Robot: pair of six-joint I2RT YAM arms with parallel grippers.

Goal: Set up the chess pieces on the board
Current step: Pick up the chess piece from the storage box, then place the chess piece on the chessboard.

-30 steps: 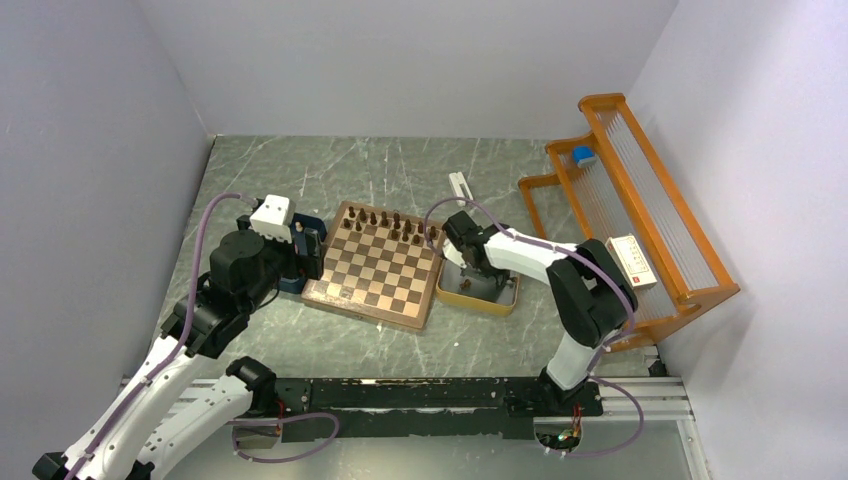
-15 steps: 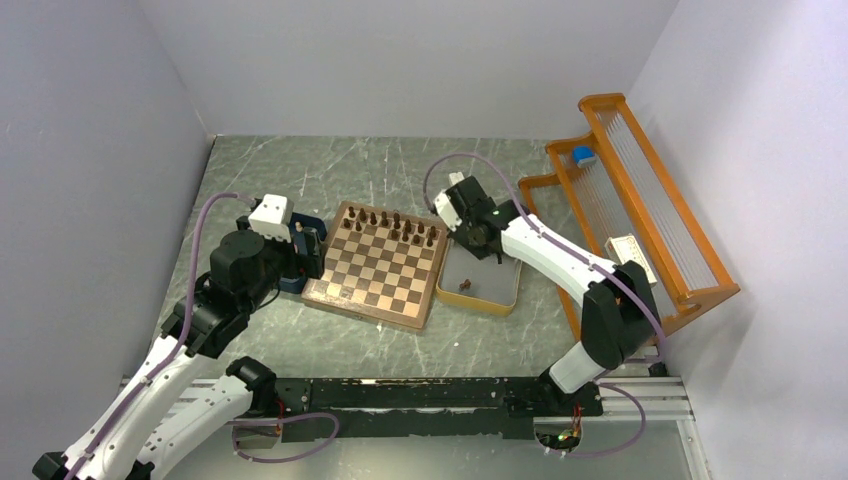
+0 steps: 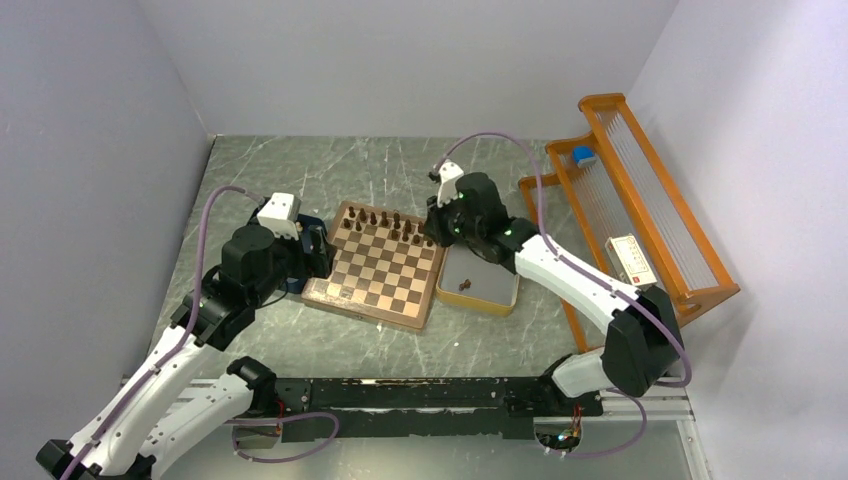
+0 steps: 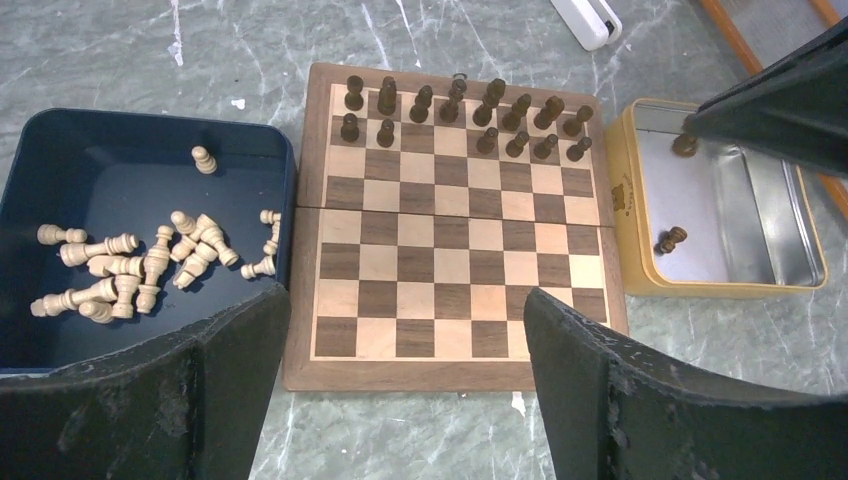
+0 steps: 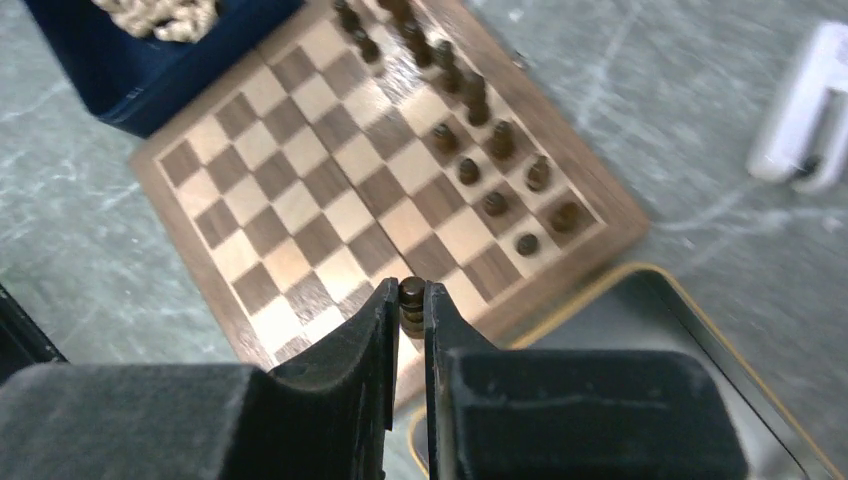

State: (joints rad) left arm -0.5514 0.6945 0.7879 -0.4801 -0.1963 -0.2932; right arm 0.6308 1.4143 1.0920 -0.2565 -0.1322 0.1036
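Note:
The board (image 3: 378,268) lies mid-table, with dark chess pieces (image 3: 390,222) standing along its two far rows (image 4: 460,110). My right gripper (image 5: 411,300) is shut on one dark chess piece (image 5: 411,296) and hovers over the board's (image 5: 330,190) right edge, by the yellow tray. In the top view the right gripper (image 3: 434,228) sits at the board's far right corner. One more dark piece (image 4: 671,239) lies in the yellow tray (image 4: 620,200). My left gripper (image 4: 405,305) is open and empty, above the board's (image 4: 455,230) left edge.
A dark blue box (image 4: 140,150) left of the board holds several light pieces (image 4: 130,265). A white object (image 4: 590,15) lies behind the board. An orange rack (image 3: 640,200) stands along the right wall.
My right gripper rose out of the yellow tray with a dark piece and swung left and back to the board's far right corner. The left arm shifted slightly.

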